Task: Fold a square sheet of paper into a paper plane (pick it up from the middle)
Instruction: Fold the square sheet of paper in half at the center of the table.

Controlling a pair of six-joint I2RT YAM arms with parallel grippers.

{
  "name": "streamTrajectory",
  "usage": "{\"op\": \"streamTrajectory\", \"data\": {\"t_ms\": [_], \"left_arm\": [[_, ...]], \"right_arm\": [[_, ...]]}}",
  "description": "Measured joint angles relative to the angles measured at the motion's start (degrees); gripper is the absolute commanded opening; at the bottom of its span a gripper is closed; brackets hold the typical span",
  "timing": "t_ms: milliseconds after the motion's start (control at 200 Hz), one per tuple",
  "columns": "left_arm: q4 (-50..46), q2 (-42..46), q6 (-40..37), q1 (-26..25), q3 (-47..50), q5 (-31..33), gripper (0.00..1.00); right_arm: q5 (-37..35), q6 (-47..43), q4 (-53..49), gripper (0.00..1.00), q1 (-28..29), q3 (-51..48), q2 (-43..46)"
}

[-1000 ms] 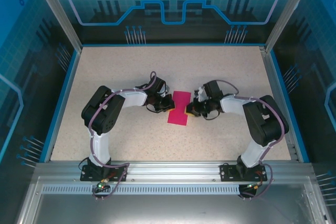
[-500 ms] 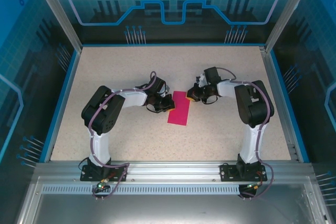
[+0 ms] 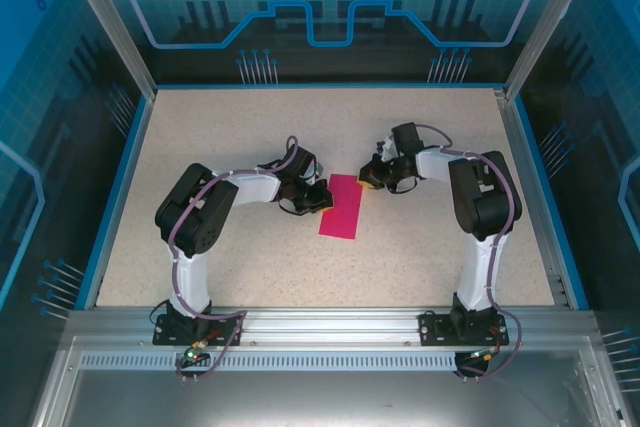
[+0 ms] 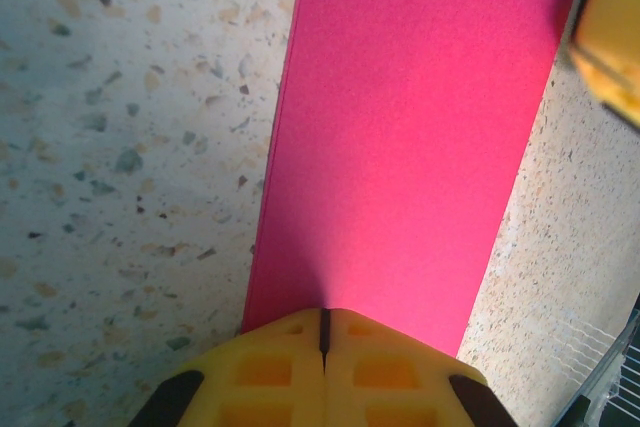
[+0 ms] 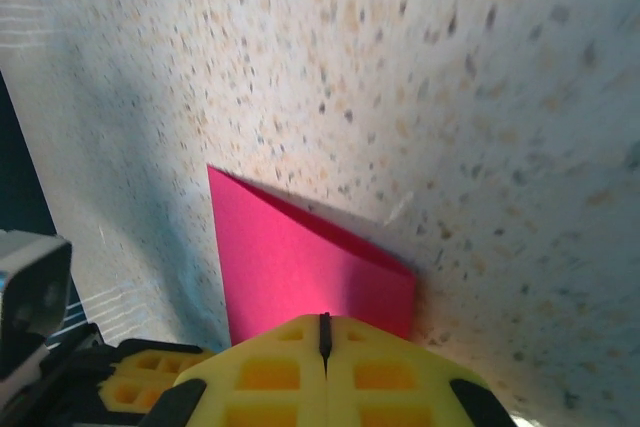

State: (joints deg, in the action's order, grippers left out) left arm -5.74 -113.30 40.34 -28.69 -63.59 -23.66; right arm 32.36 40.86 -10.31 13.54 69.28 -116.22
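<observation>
— What is the left pincer doing?

— Its yellow fingers are pressing together with no gap between them, and the tips are sitting right at the nearest edge of the pink sheet of paper.

— Is it pinching the sheet?

— I'm not managing to tell. The sheet is lying flat on the speckled tabletop, stretching away from those tips as a long rectangle.

— And the right pincer?

— It's sitting at the sheet's far right corner, as seen from the left pincer, and its jaws are pressing together too. Just ahead of its own tips a pink corner is poking out and casting a shadow. Past that, the tabletop is running on.
</observation>
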Motion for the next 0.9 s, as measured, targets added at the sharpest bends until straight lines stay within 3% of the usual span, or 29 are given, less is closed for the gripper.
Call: {"op": "streamTrajectory", "data": {"t_ms": [665, 900], "left_arm": [[3.3, 1.4, 0.5, -0.1, 3.0, -0.2, 0.0], [2.5, 3.6, 2.9, -1.6, 5.4, 0.0, 0.0]], "right_arm": [[1.4, -3.0, -5.6, 0.0, -0.9, 5.4, -4.1], [1.7, -6.2, -8.7, 0.05, -0.5, 4.7, 1.5]]}}
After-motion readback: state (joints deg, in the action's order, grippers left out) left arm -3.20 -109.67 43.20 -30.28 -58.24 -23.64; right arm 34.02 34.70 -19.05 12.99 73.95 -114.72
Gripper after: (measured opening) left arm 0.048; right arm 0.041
